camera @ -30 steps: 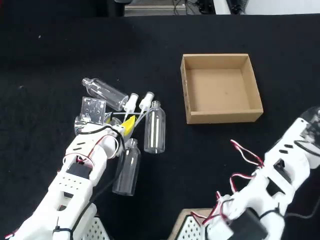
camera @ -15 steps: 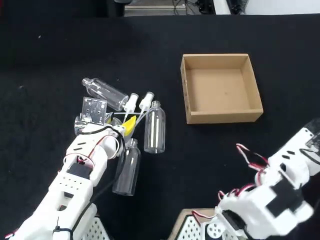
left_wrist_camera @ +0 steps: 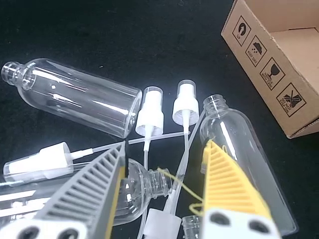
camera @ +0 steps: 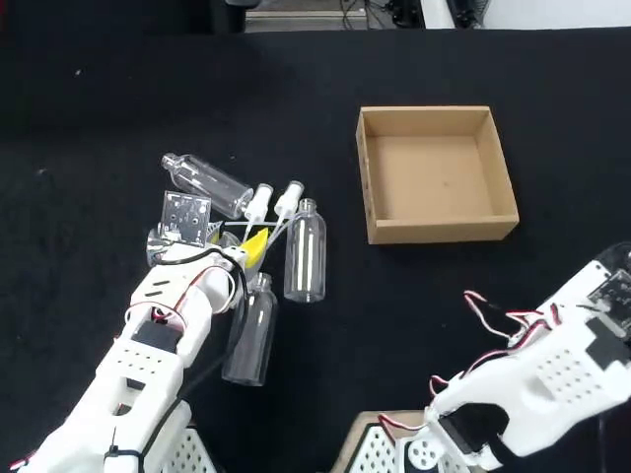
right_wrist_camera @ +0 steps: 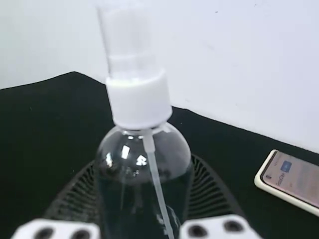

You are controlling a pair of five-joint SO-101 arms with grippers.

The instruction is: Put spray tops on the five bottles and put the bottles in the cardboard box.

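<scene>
Right arm (camera: pixel 552 379) farther back, black table (camera: pixel 99 79)

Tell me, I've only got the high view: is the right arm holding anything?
Observer: Yes. The right pincer grips a capped bottle, its spray top already on.
Operator: And the left pincer, open or shut?
Observer: Open. The left pincer has its jaws spread over an uncapped bottle, beside loose spray tops.
Operator: Anything else out by the right arm?
Observer: A phone lies on the black cloth beyond the bottle.
</scene>
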